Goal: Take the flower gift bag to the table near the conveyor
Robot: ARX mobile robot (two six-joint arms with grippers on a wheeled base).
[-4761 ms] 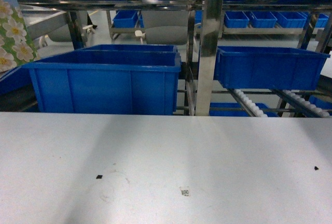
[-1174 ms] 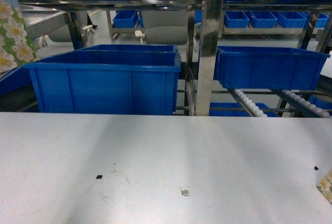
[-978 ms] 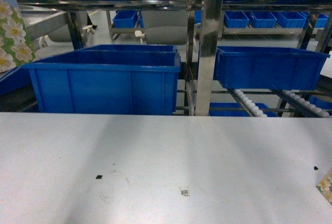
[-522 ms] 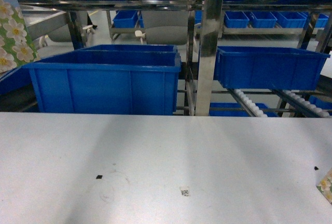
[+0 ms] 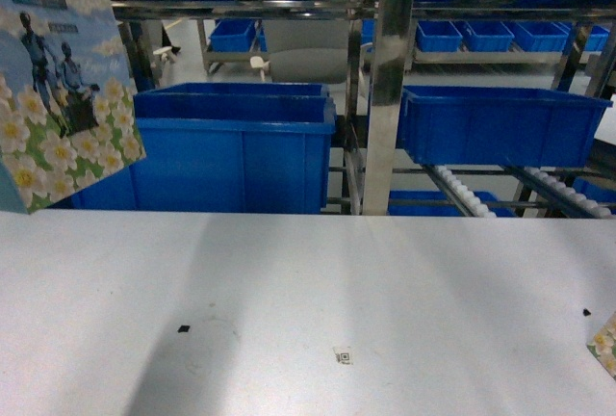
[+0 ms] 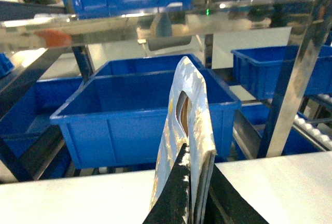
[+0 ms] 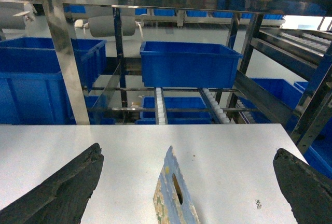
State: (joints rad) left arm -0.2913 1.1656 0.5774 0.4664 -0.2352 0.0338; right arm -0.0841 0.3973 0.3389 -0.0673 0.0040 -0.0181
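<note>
A flower gift bag point(image 5: 67, 98), printed with white blossoms and two figures, hangs tilted at the upper left, above the far left edge of the white table point(image 5: 385, 281). In the left wrist view this bag point(image 6: 189, 115) stands edge-on, and my left gripper point(image 6: 194, 182) is shut on its lower edge. My right gripper point(image 7: 188, 151) is open low over the table, with a second flowered bag point(image 7: 174, 198) between its wide-spread fingers, touching neither. A corner of that second bag point(image 5: 604, 344) shows at the head view's right edge. The conveyor rollers point(image 5: 462, 190) run behind the table.
Large blue bins point(image 5: 231, 146) point(image 5: 500, 122) sit on the steel rack just past the table's far edge. A shiny steel post point(image 5: 385, 89) rises at the middle. More blue bins line the background shelves. Small black specks and a code mark point(image 5: 343, 355) dot the tabletop.
The bag in my left gripper has swung right and further into the head view, now covering the left end of the big blue bin. The right-edge bag corner has stayed put.
</note>
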